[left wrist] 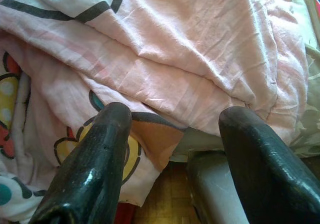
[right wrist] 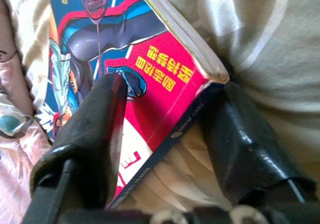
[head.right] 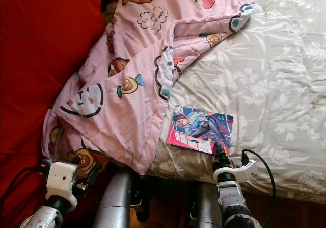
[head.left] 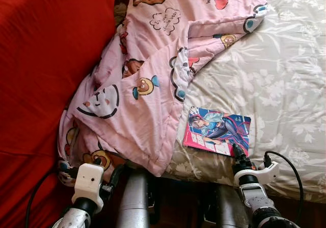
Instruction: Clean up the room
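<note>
The right hand (head.left: 237, 150) is reaching onto the bed (head.left: 285, 80), its fingers (right wrist: 95, 129) spread and straddling the near corner of the book (head.left: 218, 130), one over the cover, one under the spine edge; not yet clenched. The book is lying flat on the bed just beside the pink blanket (head.left: 153, 75). The left hand (left wrist: 175, 149) is hovering released at the blanket's hanging edge. Judging by this, picking up the book is in hand; next the fingers need closing firmly, then lifting.
</note>
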Controlling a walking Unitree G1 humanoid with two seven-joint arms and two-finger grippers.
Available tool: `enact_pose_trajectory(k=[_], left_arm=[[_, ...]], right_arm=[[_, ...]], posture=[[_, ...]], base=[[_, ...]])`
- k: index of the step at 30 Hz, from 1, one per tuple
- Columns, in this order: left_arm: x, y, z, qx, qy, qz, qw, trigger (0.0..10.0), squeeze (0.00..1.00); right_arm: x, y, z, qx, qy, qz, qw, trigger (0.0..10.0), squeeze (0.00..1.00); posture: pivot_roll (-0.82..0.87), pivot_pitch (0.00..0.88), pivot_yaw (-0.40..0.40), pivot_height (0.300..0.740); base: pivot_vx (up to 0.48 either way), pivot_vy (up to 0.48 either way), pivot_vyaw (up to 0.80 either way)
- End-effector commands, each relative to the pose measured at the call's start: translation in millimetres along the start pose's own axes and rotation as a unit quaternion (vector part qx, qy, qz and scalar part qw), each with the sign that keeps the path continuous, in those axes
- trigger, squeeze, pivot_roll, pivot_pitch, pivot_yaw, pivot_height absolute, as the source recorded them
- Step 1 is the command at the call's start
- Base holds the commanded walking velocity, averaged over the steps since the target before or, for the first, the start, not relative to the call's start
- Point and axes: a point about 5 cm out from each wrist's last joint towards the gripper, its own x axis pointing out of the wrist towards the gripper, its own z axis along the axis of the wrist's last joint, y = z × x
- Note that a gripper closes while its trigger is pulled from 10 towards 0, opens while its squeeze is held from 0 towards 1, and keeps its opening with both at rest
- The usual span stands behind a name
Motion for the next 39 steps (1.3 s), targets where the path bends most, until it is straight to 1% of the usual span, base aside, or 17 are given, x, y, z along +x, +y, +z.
enact_pose_trajectory(k=[1,6,13,17,22,26,28,29,30,31,32,33,34,35,38,39], left_arm=[[-4.5,0.3,-13,0.003,0.026,0.004,1.0,10.0,0.0],[0.8,-0.1,-14,0.003,0.024,0.005,1.0,10.0,0.0],[12.0,1.1,-15,0.002,0.015,0.01,1.0,10.0,0.0],[15.4,1.2,-15,0.002,0.013,0.012,1.0,10.0,0.0],[25.1,0.1,-21,0.001,0.013,0.016,1.0,10.0,0.0],[31.7,0.8,-24,0.002,0.014,0.021,1.0,10.0,0.0],[36.3,2.1,-26,0.002,0.014,0.026,1.0,10.0,0.0],[36.3,2.1,-26,0.002,0.014,0.026,1.0,10.0,0.0],[39.3,3.6,-28,0.0,0.014,0.032,0.999,10.0,0.0],[42.8,4.6,-31,-0.005,0.017,0.039,0.999,10.0,0.0],[46.4,6.5,-36,-0.021,0.023,0.055,0.998,10.0,0.0],[47.9,6.6,-38,-0.026,0.025,0.059,0.998,10.0,0.0],[49.7,6.5,-40,-0.032,0.026,0.065,0.997,10.0,0.0],[49.7,6.5,-40,-0.032,0.026,0.065,0.997,10.0,0.0],[54.7,5.6,-43,-0.037,0.029,0.07,0.996,10.0,0.0],[58.6,4.9,-48,-0.047,0.035,0.074,0.996,10.0,0.0]], right_arm=[[-3.5,-3.5,-8,0.016,0.004,-0.001,1.0,0.0,0.0],[-1.5,0.9,-12,0.023,0.003,0.011,1.0,0.0,0.0],[6.6,14.3,-13,0.03,0.0,0.039,0.999,0.0,0.0],[8.2,16.6,-11,0.034,-0.006,0.044,0.998,0.0,0.0],[11.7,21.4,-5,0.035,-0.019,0.052,0.998,0.0,0.0],[14.8,25.6,0,0.026,-0.023,0.057,0.998,0.0,0.0],[17.6,30.5,4,0.014,-0.031,0.067,0.997,0.0,0.0],[17.6,30.5,4,0.014,-0.031,0.067,0.997,0.0,0.0],[19.5,34.0,7,-0.01,-0.037,0.069,0.997,0.0,0.0],[21.3,37.7,8,-0.045,-0.036,0.072,0.996,0.0,0.0],[23.7,46.8,7,-0.128,-0.033,0.089,0.987,0.0,0.0],[24.2,49.7,7,-0.148,-0.033,0.096,0.984,0.0,0.0],[23.9,54.8,8,-0.18,-0.038,0.116,0.976,0.0,0.0],[23.9,54.8,8,-0.18,-0.038,0.116,0.976,0.0,0.0],[22.8,57.1,12,-0.209,-0.044,0.126,0.969,0.0,0.0],[20.7,59.0,15,-0.252,-0.05,0.13,0.958,10.0,0.0]], posture=[[0.25,0.397,0.1,0.64],[0.24,0.372,0.092,0.64],[0.22,0.314,0.079,0.64],[0.22,0.293,0.074,0.64],[0.2,0.244,0.062,0.64],[0.19,0.213,0.05,0.64],[0.18,0.18,0.036,0.64],[0.18,0.18,0.036,0.64],[0.17,0.157,0.024,0.64],[0.16,0.138,0.013,0.64],[0.14,0.102,0.0,0.64],[0.13,0.096,-0.002,0.64],[0.13,0.08,-0.01,0.64],[0.13,0.08,-0.01,0.64],[0.11,0.05,-0.016,0.64],[0.1,0.022,-0.023,0.64]], base=[[0.0,0.0,0.0],[0.0,0.0,0.0],[0.0,0.0,0.0],[0.0,0.0,0.0],[0.0,0.0,0.0],[0.0,0.0,0.0],[0.0,0.0,0.0],[0.0,0.0,0.0],[0.0,0.0,0.0],[0.0,0.0,0.0],[0.0,0.0,0.0],[0.0,0.0,0.0],[0.0,0.0,0.0],[0.0,0.0,0.0],[0.0,0.0,0.0],[0.0,0.0,0.0]])
